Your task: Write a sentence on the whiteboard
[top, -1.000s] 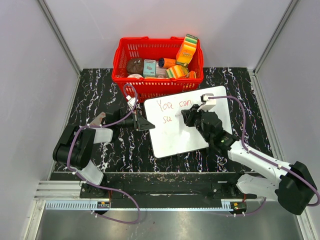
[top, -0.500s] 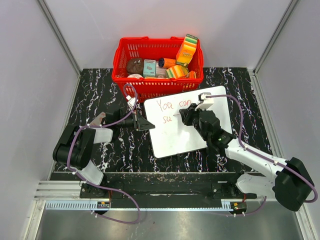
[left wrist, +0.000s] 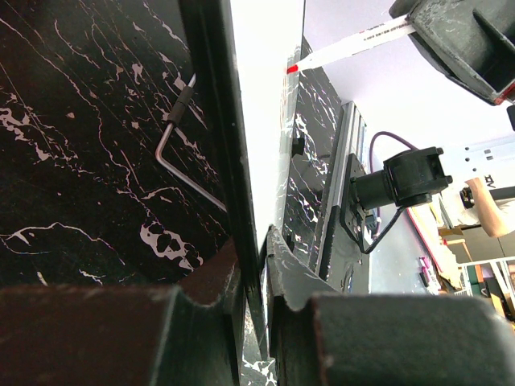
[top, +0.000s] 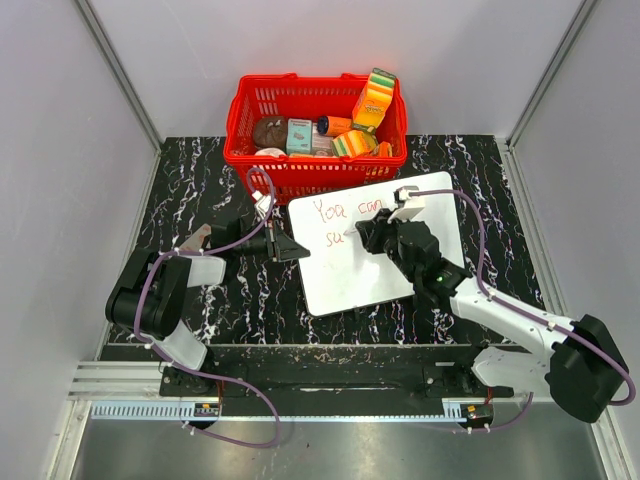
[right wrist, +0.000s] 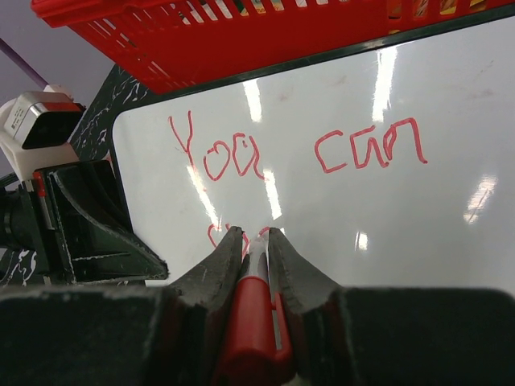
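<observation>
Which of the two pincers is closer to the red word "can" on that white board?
Right. The right pincer, holding a red marker, hovers over the whiteboard just nearside of "can"; the left pincer clamps the board's left edge, to the left of "You".

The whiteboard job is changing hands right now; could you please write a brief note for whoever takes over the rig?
The left pincer is shut on the whiteboard at its left edge, steadying it on the table.
The right pincer is shut on a red marker, tip at the board on the second line.
The board is propped up, at an angle, just in front of the red basket.
Done: the writing reads "You can" on the first line, with "su" begun below it.
Left: finish the second line while the board is held.
</observation>
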Motion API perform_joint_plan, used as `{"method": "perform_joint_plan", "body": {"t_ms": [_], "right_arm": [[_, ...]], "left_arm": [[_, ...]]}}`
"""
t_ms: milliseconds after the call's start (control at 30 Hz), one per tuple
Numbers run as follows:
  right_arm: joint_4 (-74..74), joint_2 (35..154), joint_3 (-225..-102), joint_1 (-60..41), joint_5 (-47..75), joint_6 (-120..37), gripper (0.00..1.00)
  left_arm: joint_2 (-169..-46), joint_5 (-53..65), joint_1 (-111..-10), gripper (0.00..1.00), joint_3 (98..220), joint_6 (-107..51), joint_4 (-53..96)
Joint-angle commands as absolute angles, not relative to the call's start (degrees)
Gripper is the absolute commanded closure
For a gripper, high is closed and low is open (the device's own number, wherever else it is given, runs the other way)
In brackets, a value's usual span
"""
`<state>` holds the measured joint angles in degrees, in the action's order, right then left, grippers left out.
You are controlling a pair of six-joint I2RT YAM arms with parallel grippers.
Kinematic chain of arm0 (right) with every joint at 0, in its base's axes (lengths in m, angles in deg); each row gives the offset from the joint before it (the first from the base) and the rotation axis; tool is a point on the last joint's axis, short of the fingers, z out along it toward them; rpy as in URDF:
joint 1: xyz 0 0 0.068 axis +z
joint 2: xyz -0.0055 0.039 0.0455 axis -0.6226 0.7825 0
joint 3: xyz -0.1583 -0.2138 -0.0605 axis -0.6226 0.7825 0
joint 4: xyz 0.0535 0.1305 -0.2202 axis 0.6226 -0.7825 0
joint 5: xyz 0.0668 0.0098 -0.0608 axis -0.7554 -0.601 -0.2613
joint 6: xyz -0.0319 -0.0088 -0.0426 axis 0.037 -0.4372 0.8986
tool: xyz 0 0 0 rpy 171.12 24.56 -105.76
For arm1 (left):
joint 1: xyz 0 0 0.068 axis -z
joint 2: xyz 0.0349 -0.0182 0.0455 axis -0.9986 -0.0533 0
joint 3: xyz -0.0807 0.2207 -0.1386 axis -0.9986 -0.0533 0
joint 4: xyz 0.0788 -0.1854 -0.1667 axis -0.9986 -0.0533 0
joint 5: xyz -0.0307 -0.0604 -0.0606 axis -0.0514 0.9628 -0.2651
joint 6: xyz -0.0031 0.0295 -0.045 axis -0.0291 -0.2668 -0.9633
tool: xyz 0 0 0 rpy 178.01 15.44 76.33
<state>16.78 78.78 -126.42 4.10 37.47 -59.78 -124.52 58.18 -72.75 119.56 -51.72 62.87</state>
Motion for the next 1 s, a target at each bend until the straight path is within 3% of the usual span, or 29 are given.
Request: {"method": "perform_joint_plan", "body": {"t_ms": [0,967], "right_arm": [[16.04,77.22,-125.84,4.56,36.45,-60.45,1.00],[14.37,73.44,-129.00,4.47,43.12,-57.03,1.00]], "left_arm": [[-124.82,57.90,-71.74,1.00,120.27,-46.88,65.55],[-124.82,57.81,-71.74,1.00,120.18,-46.80,65.64]]}}
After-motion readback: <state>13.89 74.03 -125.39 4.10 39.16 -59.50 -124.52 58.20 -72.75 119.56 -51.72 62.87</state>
